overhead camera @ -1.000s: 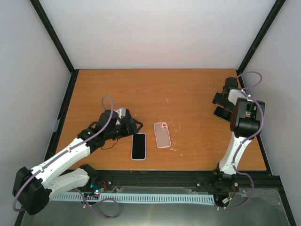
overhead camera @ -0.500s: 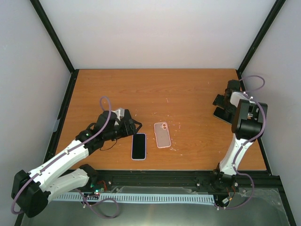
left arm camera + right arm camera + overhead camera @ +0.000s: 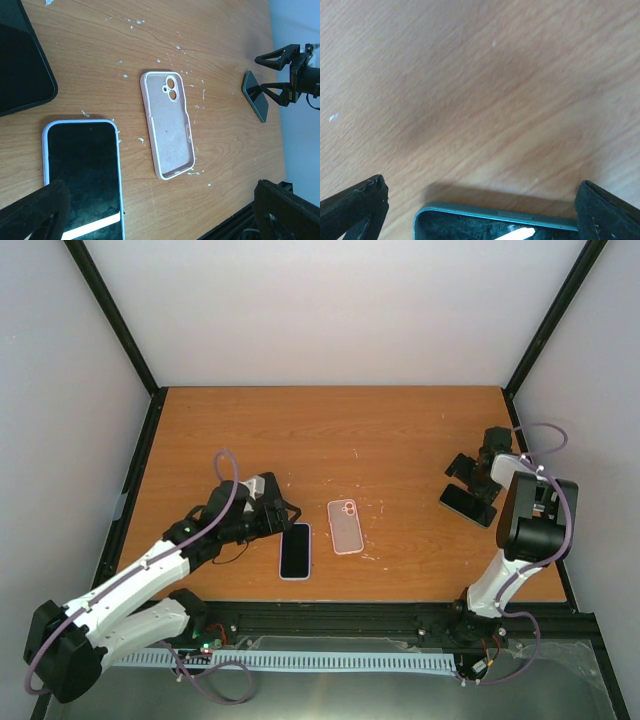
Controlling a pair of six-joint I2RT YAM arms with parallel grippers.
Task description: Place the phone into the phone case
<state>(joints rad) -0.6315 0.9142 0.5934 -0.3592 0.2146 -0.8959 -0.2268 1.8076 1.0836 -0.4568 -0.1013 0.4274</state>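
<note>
Wooden table (image 3: pixel 400 430) bears phone (image 3: pixel 295 550) beside phone case (image 3: pixel 345 526); left end effector (image 3: pixel 160 210) and right end effector (image 3: pixel 480 202) spread.

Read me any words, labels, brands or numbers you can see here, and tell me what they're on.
None can be read.
The phone has a dark screen, the case is plain inside, and the second phone on the far right shows no legible marks.

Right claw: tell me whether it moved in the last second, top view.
Yes. The right claw has shifted toward the table's near edge, away from the back right corner.
</note>
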